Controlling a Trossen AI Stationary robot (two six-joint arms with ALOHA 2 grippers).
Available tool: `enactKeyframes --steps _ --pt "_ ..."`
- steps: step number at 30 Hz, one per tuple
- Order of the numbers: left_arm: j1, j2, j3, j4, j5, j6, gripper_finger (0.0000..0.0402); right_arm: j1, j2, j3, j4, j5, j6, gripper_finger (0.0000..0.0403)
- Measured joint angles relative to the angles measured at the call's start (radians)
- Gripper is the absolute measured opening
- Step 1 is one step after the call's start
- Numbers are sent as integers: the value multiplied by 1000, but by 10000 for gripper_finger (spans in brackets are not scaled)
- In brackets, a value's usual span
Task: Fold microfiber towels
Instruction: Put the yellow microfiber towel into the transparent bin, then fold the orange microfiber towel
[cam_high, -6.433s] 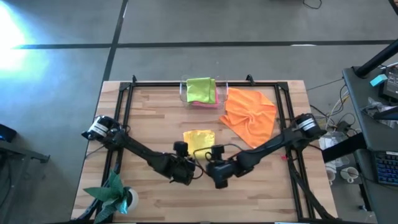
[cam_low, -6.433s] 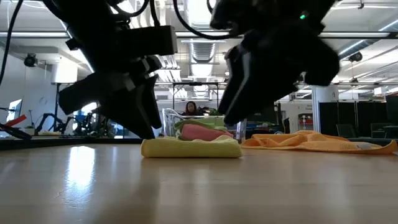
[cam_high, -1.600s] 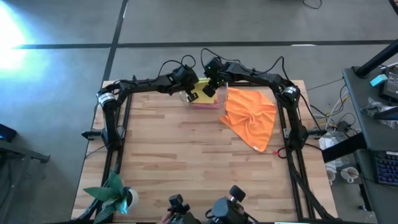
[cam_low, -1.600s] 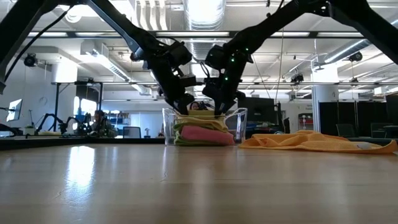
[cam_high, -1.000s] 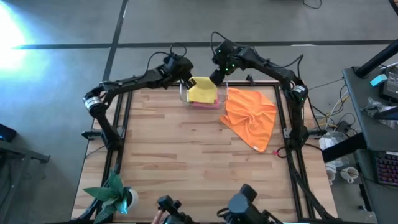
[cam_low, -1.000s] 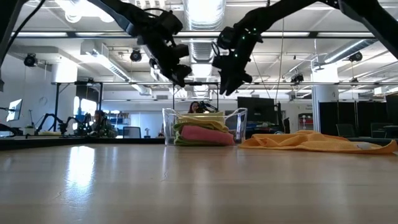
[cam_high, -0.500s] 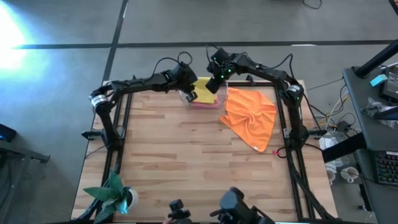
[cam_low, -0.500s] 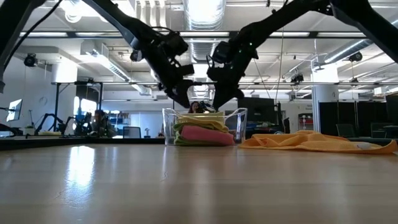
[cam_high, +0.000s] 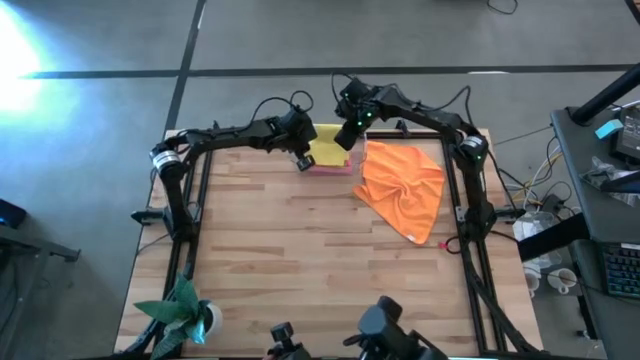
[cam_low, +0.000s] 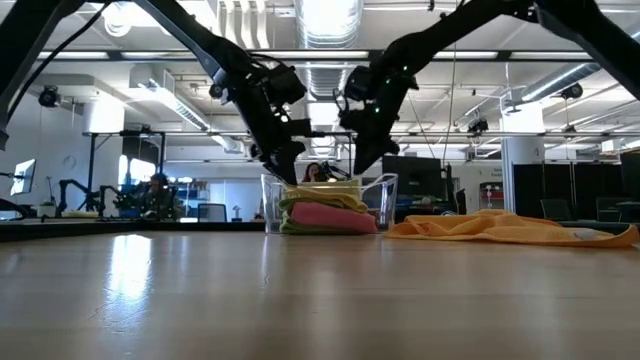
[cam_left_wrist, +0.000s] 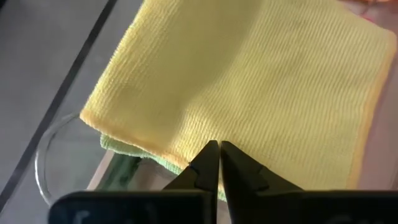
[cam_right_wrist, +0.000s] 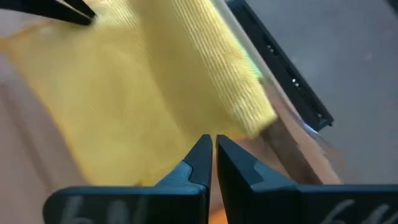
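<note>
A folded yellow towel (cam_high: 327, 150) lies on top of the stack in the clear tray (cam_low: 384, 198) at the table's far edge. Under it are a lime green towel (cam_left_wrist: 122, 148) and a pink towel (cam_low: 322, 214). My left gripper (cam_left_wrist: 219, 145) is shut, its tips over the yellow towel's left part (cam_low: 290, 176). My right gripper (cam_right_wrist: 213, 138) is shut too, and points down at the towel's right part (cam_low: 356, 170). An orange towel (cam_high: 402, 184) lies crumpled and spread on the table, right of the tray. My left gripper's shut fingertips (cam_left_wrist: 210, 149) point down at the yellow towel's top layer, near its edge toward the table's left. Whether they touch it I cannot tell. My right gripper's shut fingertips (cam_right_wrist: 203, 144) point down at the towel near its right corner. Whether they touch I cannot tell.
Black frame rails (cam_high: 205, 180) run along the table's left, right and far sides. A small green plant (cam_high: 186, 310) stands at the near left corner. The bare wooden tabletop (cam_high: 300, 250) lies between tray and near edge. A person (cam_low: 312, 172) shows far behind the tray.
Both grippers have risen and carried the yellow towel from the table to the tray and have shut from about half open. The yellow towel has gone from the table onto the stack.
</note>
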Motion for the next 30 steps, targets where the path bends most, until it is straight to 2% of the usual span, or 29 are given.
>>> enactKeyframes --steps 4,7,12,17,23,26,30 --pt "0 -32 12 -10 -8 1 1 -2 -78 0 -93 1 -7 13" --pt "-1 -101 21 -1 -35 1 0 8 -136 -10 -176 2 -2 13" --pt "-17 -243 -8 -28 -55 -47 0 67 -241 -123 -236 -1 52 13" --pt "-59 -353 -104 6 -55 -130 0 151 -365 -330 -166 -1 163 13" --pt "-159 -413 -215 63 -55 -132 0 270 -493 -564 -40 -1 409 13" --pt "-214 -416 -245 63 -55 -132 0 329 -523 -646 3 2 526 13" --pt "-286 -416 -254 67 -55 -133 0 401 -527 -730 47 57 641 13"
